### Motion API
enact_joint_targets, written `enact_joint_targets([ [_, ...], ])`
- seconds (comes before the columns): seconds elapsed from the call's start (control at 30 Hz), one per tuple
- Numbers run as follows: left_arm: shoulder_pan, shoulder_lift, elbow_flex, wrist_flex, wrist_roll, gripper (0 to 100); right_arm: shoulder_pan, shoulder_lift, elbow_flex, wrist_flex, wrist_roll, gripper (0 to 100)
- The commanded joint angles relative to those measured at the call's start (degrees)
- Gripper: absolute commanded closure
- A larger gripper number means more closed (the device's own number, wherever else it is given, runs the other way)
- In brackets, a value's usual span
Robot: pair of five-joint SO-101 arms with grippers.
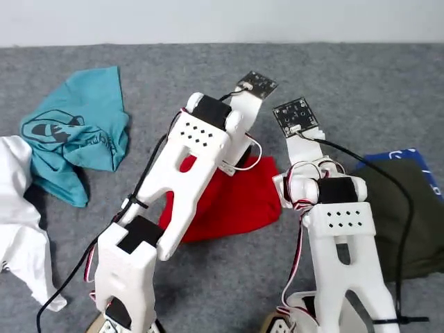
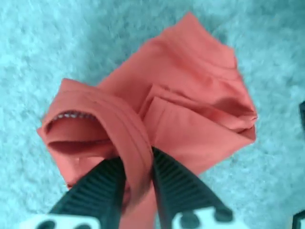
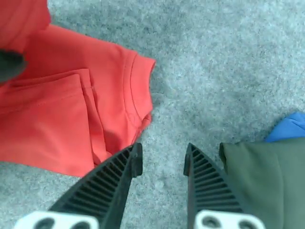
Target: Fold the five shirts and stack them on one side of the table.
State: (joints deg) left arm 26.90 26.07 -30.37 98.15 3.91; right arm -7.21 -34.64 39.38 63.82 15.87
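A red shirt [image 1: 229,198] lies crumpled at the table's middle, partly under the left arm. My left gripper [image 2: 138,164] is shut on a fold of the red shirt [image 2: 190,105] near its collar and holds it lifted. My right gripper [image 3: 161,162] hangs open over bare grey carpet, with the red shirt's sleeve [image 3: 71,114] on one side and a dark green shirt [image 3: 267,176] on the other. The dark green shirt [image 1: 406,208] lies at the right edge on top of a blue shirt [image 1: 402,158]. A teal shirt [image 1: 76,139] and a white shirt [image 1: 21,215] lie bunched at the left.
The grey carpeted table [image 1: 347,76] has open room along the back and at the front centre [image 1: 229,284]. Cables [image 1: 402,229] run along the right arm over the green shirt.
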Motion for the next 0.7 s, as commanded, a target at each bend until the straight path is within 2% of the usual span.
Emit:
enact_joint_targets([
  [0.0,1.8,-2.3,-1.9,-3.1,-0.5,99,0.6,-1.8,-0.3,-0.8,0.8,84.1],
  [0.27,9.1,7.2,-2.6,-6.8,-0.7,99,2.2,-1.9,-0.3,-1.0,0.8,84.1],
  [0.37,9.5,12.7,-6.5,-7.0,-0.4,99,7.1,-1.9,-0.7,-1.2,0.8,84.1],
  [0.67,9.4,26.5,-29.9,1.9,-0.4,99,22.8,-1.9,-5.5,-1.2,0.6,84.1],
])
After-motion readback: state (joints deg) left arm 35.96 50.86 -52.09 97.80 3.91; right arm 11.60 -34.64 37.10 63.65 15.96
